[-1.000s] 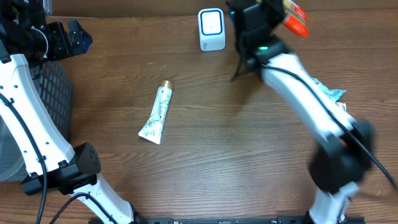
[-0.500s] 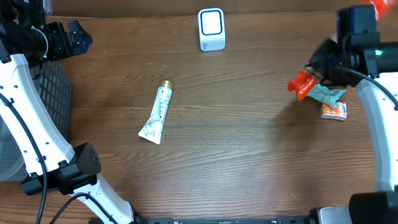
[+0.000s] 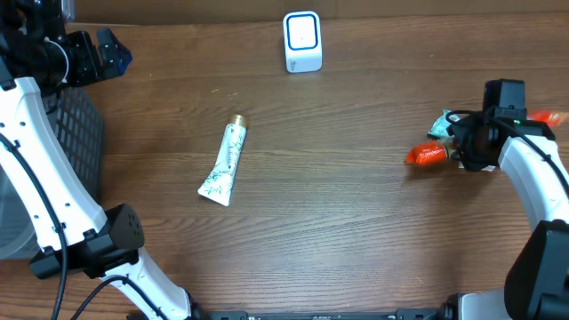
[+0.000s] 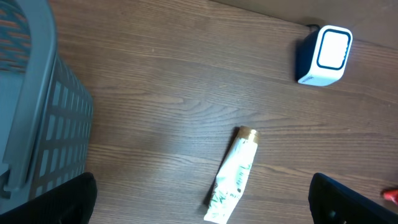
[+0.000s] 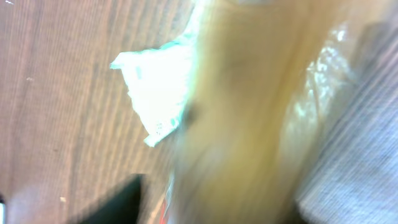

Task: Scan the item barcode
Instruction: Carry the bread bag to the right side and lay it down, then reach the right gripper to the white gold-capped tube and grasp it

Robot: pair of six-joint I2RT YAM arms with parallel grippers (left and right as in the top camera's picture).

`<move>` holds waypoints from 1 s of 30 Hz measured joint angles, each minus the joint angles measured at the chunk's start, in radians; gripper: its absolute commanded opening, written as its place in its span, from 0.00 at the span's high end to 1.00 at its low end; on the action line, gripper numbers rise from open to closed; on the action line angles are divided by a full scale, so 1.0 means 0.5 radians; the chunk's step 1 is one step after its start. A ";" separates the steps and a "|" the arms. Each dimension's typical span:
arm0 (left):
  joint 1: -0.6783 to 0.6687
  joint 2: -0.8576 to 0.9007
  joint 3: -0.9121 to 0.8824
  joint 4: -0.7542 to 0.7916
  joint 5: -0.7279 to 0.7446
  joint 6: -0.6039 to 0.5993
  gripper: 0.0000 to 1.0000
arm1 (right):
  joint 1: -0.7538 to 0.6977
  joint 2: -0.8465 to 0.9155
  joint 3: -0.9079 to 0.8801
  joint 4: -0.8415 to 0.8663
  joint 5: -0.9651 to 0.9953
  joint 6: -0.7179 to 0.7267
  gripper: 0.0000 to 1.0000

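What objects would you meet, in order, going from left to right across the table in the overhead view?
mesh basket → white tube → barcode scanner → orange packet

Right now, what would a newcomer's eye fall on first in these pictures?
The bright orange packet on the right of the table, just at the tip of the right gripper; it is gripped. Next come the white scanner standing at the far edge in the middle, and the gold-capped white tube lying alone left of centre.
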 measured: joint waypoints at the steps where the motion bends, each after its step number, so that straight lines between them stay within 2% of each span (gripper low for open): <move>1: 0.000 0.000 0.000 0.000 0.001 0.000 0.00 | -0.017 -0.001 0.001 -0.003 -0.001 -0.049 0.00; 6: 0.000 0.000 0.000 0.000 0.000 0.000 0.00 | -0.063 -0.005 0.079 -0.150 -0.075 -0.414 0.02; 11: 0.000 0.000 0.000 0.000 0.000 0.000 0.01 | -0.063 -0.005 0.481 -0.436 -0.289 -0.726 0.04; 14: 0.000 0.000 0.000 0.000 0.001 0.000 0.01 | -0.007 -0.016 0.679 -0.445 -0.459 -0.837 0.04; 18: 0.000 0.000 0.000 0.000 0.001 0.000 0.01 | 0.251 -0.040 0.754 -0.266 -0.684 -0.917 0.04; 22: 0.000 0.000 0.000 0.000 0.000 0.000 0.01 | 0.689 0.031 0.754 0.021 -0.806 -0.919 0.06; 30: 0.000 0.000 0.000 0.001 0.000 0.000 0.00 | 1.340 0.554 0.780 0.643 -0.927 -0.819 0.13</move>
